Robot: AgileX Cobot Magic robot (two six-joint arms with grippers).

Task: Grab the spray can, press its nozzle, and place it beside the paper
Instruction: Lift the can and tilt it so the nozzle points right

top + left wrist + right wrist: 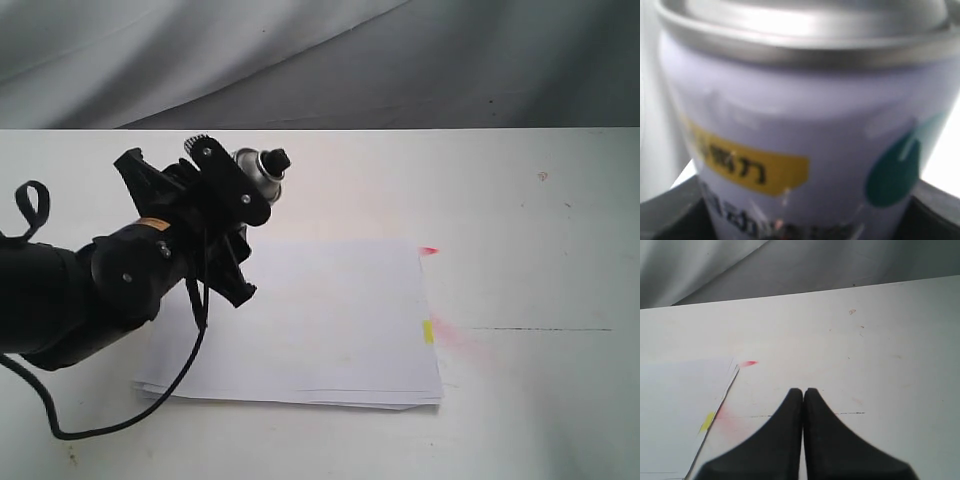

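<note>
My left gripper is shut on the spray can and holds it over the far left corner of the paper. Only the can's silver dome and black nozzle show past the fingers in the exterior view. In the left wrist view the spray can fills the picture: white label, yellow patch, teal drop, silver rim on top, with dark fingers at either side. My right gripper is shut on nothing above bare table, to the right of the paper. It does not show in the exterior view.
The paper has a yellow mark on its right edge and a pink mark by its far right corner. A thin dark line runs across the white table right of the paper. Grey cloth hangs behind the table.
</note>
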